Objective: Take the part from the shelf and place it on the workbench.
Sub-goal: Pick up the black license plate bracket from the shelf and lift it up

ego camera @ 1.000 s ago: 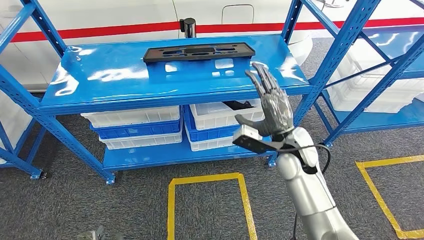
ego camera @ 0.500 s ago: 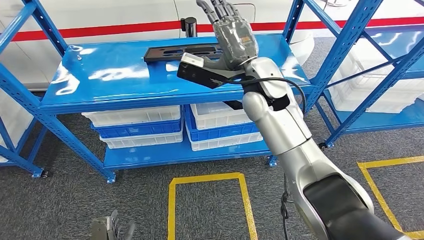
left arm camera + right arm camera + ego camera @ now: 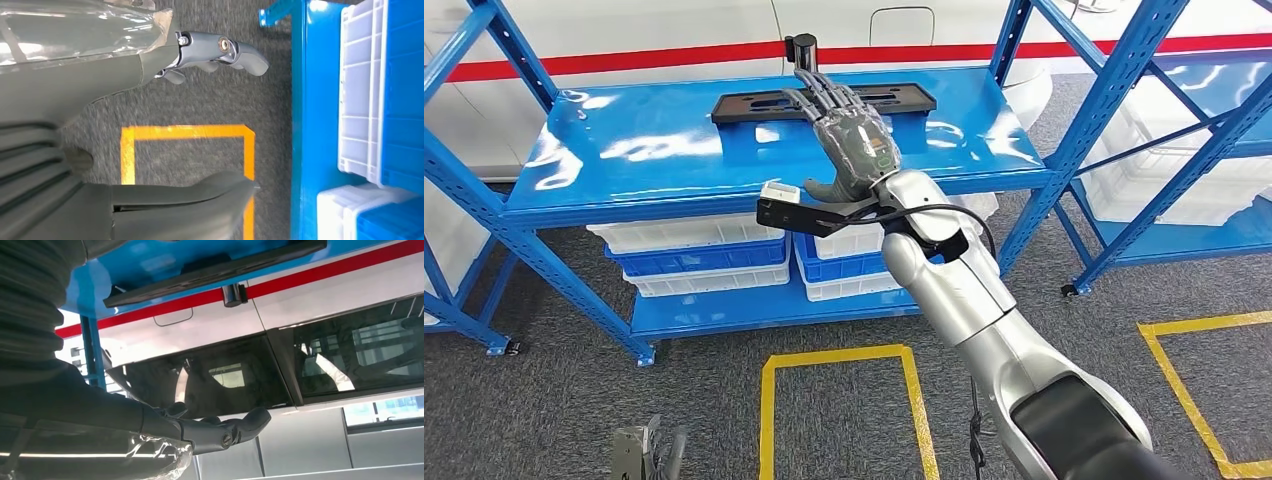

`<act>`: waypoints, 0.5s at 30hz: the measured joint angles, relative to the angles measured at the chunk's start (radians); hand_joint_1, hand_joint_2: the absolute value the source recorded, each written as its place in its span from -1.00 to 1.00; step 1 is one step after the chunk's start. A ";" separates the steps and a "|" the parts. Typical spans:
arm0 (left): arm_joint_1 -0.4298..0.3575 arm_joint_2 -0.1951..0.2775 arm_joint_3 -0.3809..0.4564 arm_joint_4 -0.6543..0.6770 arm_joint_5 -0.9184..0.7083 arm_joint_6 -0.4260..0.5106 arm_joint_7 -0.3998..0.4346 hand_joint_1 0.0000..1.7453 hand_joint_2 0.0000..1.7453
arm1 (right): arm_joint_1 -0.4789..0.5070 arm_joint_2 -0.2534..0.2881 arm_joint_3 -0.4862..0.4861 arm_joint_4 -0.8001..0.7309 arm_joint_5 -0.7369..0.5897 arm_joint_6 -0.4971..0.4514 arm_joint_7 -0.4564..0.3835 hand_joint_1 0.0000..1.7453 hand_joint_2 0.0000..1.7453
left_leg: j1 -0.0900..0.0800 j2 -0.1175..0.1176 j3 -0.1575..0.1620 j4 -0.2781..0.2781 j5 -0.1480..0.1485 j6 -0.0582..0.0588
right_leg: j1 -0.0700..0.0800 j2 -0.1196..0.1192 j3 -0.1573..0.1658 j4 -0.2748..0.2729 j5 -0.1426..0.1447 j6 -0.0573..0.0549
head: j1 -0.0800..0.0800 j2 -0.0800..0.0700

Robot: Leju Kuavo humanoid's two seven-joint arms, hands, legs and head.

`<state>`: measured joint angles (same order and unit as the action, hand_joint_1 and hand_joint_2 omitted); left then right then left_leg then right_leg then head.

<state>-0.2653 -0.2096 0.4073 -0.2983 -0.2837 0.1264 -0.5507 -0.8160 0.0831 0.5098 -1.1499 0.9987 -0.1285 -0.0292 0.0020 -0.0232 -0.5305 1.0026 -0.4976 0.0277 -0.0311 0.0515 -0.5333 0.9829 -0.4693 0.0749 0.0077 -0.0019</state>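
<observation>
A long flat black part (image 3: 754, 103) with cut-outs lies on the blue shelf's top board (image 3: 654, 150), toward the back. My right hand (image 3: 844, 135) reaches over that board with fingers stretched out and apart, fingertips over the part's middle; they do not touch it. The right wrist view shows the part (image 3: 215, 271) edge-on beyond the right hand's (image 3: 210, 432) straight, empty fingers. My left hand (image 3: 220, 50) hangs low over the grey floor, fingers loosely apart, holding nothing.
White and blue bins (image 3: 694, 255) sit stacked on the lower shelf. A black cylinder (image 3: 801, 50) stands behind the part. A second blue rack (image 3: 1184, 130) stands to the right. Yellow tape squares (image 3: 844, 400) mark the carpet in front.
My right hand has come down from above the shelf and swung left, now held well above the part. One second ago it was still in front of the shelf edge.
</observation>
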 joint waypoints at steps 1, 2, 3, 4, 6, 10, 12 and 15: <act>0.001 0.001 -0.002 0.001 -0.002 0.017 0.003 -1.00 -1.00 | 0.006 -0.004 -0.005 -0.006 -0.012 0.003 -0.005 -1.00 1.00 | 0.000 0.000 0.000 0.000 0.000 0.000 | 0.000 0.000 0.000 0.000 0.000 0.000 | 0.000 0.000; 0.002 0.003 -0.005 0.001 -0.003 0.035 0.006 -1.00 -1.00 | 0.010 -0.010 -0.012 -0.012 -0.024 0.007 -0.008 -1.00 1.00 | 0.000 0.000 0.000 0.000 0.000 0.000 | 0.000 0.000 0.000 0.000 0.000 0.000 | 0.000 0.000; 0.003 0.005 -0.007 0.002 -0.004 0.049 0.008 -1.00 -1.00 | 0.010 -0.017 -0.021 -0.017 -0.036 0.015 -0.011 -1.00 1.00 | 0.000 0.000 0.000 0.000 0.000 0.000 | 0.000 0.000 0.000 0.000 0.000 0.000 | 0.000 0.000; 0.004 0.007 -0.011 0.003 -0.005 0.060 0.010 -1.00 -1.00 | 0.007 -0.025 -0.032 -0.021 -0.047 0.025 -0.013 -1.00 1.00 | 0.000 0.000 0.000 0.000 0.000 0.000 | 0.000 0.000 0.000 0.000 0.000 0.000 | 0.000 0.000; 0.005 0.009 -0.015 0.004 -0.008 0.074 0.012 -1.00 -1.00 | -0.006 -0.041 -0.052 -0.027 -0.066 0.050 -0.012 -1.00 1.00 | 0.000 0.000 -0.001 0.000 0.000 0.000 | 0.000 0.000 0.000 0.000 0.000 0.000 | 0.000 0.000; 0.006 0.011 -0.019 0.009 -0.009 0.078 0.019 -1.00 -1.00 | -0.043 -0.070 -0.082 -0.029 -0.100 0.091 -0.014 -1.00 1.00 | 0.000 0.000 -0.001 0.000 0.000 0.000 | 0.000 0.000 -0.001 0.000 0.000 0.000 | 0.000 0.000; 0.007 0.012 -0.022 0.010 -0.008 0.074 0.023 -1.00 -1.00 | -0.060 -0.082 -0.096 -0.029 -0.115 0.101 -0.018 -1.00 1.00 | -0.001 -0.001 -0.002 0.002 0.000 0.000 | 0.000 0.000 -0.001 0.000 0.001 0.001 | 0.000 0.000; 0.008 0.013 -0.025 0.013 -0.005 0.073 0.027 -1.00 -1.00 | -0.072 -0.093 -0.109 -0.029 -0.140 0.107 -0.029 -1.00 1.00 | -0.003 -0.002 -0.006 0.007 0.000 0.001 | -0.002 0.000 -0.003 -0.001 0.002 0.004 | 0.000 0.000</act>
<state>-0.2570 -0.1965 0.3825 -0.2857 -0.2883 0.1992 -0.5240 -0.8884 -0.0101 0.4010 -1.1786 0.8591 -0.0210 -0.0585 -0.0013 -0.0248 -0.5360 1.0091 -0.4981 0.0284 -0.0330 0.0511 -0.5359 0.9819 -0.4669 0.0785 0.0075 -0.0019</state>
